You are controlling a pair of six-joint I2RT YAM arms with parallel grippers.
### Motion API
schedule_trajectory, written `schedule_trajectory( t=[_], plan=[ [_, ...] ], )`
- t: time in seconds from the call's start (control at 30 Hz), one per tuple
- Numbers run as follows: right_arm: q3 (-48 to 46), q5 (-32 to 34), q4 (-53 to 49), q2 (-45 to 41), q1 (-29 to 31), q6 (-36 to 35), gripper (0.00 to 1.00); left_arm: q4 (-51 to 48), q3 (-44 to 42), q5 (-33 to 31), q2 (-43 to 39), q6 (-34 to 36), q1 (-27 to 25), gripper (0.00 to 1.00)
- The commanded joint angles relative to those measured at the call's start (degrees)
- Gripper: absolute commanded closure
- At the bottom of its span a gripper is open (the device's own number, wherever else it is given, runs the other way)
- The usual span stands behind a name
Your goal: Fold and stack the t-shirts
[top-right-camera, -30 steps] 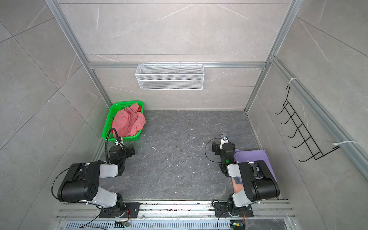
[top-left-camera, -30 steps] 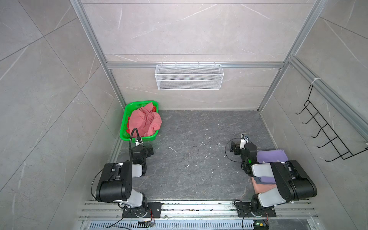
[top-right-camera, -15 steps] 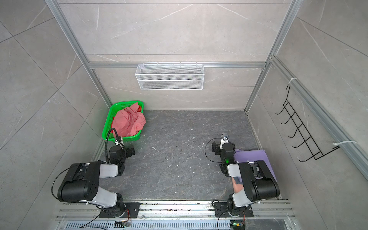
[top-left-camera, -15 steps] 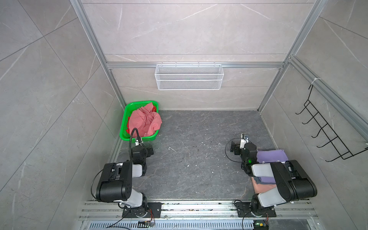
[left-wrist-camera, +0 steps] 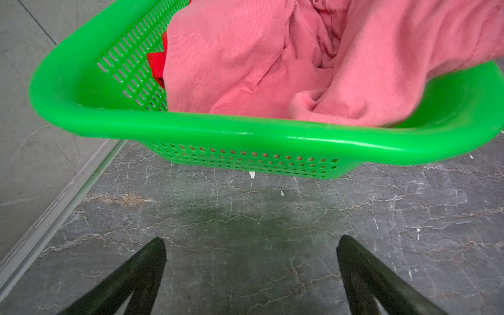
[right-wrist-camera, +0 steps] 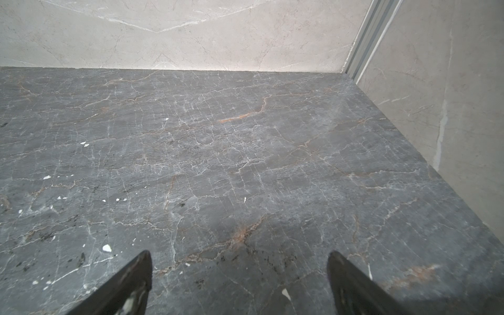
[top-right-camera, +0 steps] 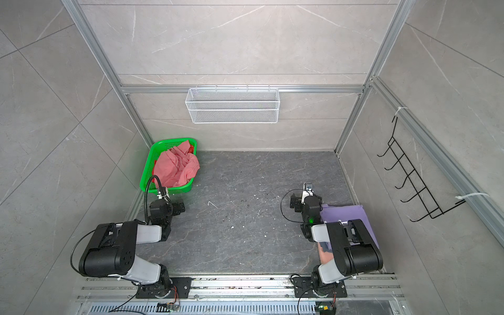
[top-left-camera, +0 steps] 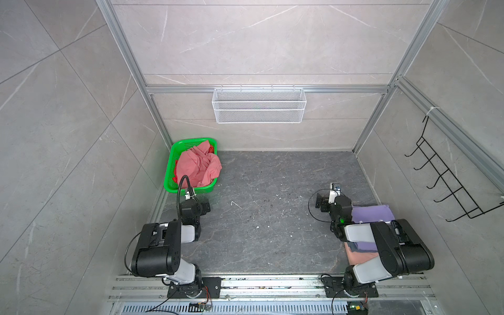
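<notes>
Both jaws gape wide and empty: left gripper (left-wrist-camera: 251,241) just short of the green basket (left-wrist-camera: 191,128), right gripper (right-wrist-camera: 238,255) over the stone tabletop (right-wrist-camera: 245,150). Tugging the crumpled salmon-pink t-shirt (left-wrist-camera: 245,54) heaped in that basket could drag the basket, or the red t-shirt (left-wrist-camera: 156,65) tucked beside it. Bunched, it shows no long axis; one fold drapes over the rim toward mid-table.
</notes>
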Motion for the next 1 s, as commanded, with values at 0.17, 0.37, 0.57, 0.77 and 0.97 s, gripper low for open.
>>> schedule_trajectory(
  t=[0.17,0.37,0.57,0.77,0.97],
  plan=[
    [3.64,-0.36,-15.55,-13.74,0.29,0.11,0.00,-7.11,2.32,4.02,-9.63,0.68,-0.47,0.00],
    [12.97,-8.70,-41.23,-25.04,2.92,10.11,0.00,-25.11,6.54,1.57,-23.05,-2.96,-4.77,0.00],
    [22.46,-11.18,-57.34,-25.37,7.10,16.86,0.00,-42.35,11.63,7.53,-32.34,-11.16,-5.69,0.00],
    [25.84,-16.49,-61.01,-23.84,11.89,24.06,0.00,-53.81,16.68,15.16,-35.51,-20.74,-6.14,0.00],
    [25.88,-20.60,-58.37,-22.53,16.34,33.07,0.00,-56.84,19.41,24.88,-34.49,-32.27,-7.30,0.00]
  ],
)
